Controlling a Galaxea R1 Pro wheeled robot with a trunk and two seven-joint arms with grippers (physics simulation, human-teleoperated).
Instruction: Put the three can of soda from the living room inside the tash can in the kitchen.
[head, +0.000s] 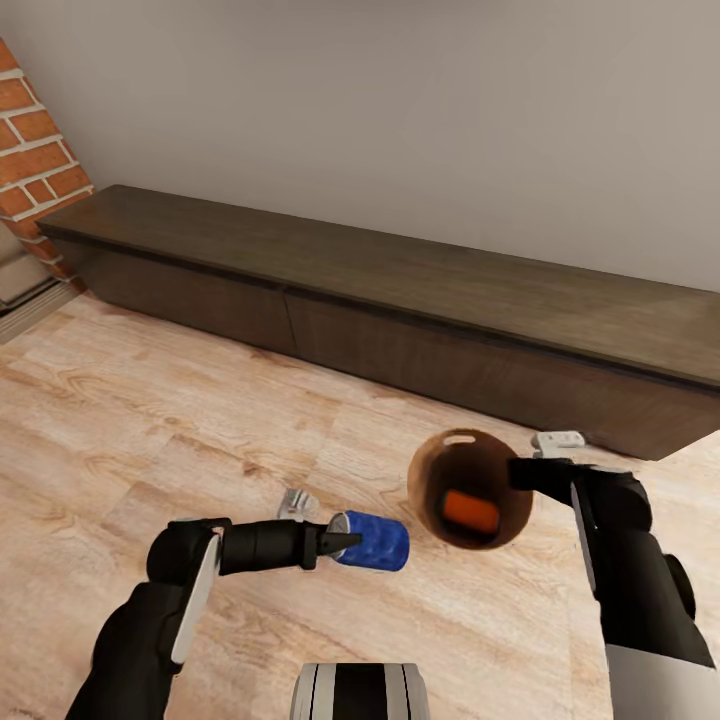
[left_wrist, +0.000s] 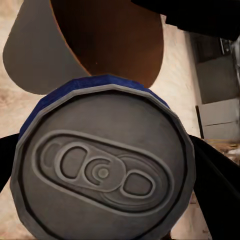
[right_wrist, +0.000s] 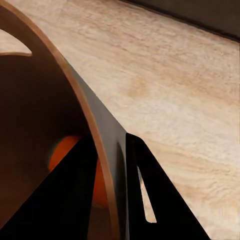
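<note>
My left gripper (head: 336, 541) is shut on the grey end of a blue soda can (head: 380, 541), held lying on its side and pointing toward the tash can (head: 424, 462). In the left wrist view the can's pull-tab end (left_wrist: 102, 170) sits just short of the bin's brown opening (left_wrist: 110, 45). The round brown bin is tilted, its dark inside facing me, and an orange can of soda (head: 471, 511) lies in it. My right gripper (head: 521, 472) is shut on the bin's rim (right_wrist: 75, 90), one finger inside and one outside, with the orange can (right_wrist: 67, 150) behind.
A long low dark-wood cabinet (head: 400, 300) runs along the grey wall ahead. A red brick column (head: 35, 150) stands at the far left. Two small pale parts of my arms show against the light wood floor near the bin and can.
</note>
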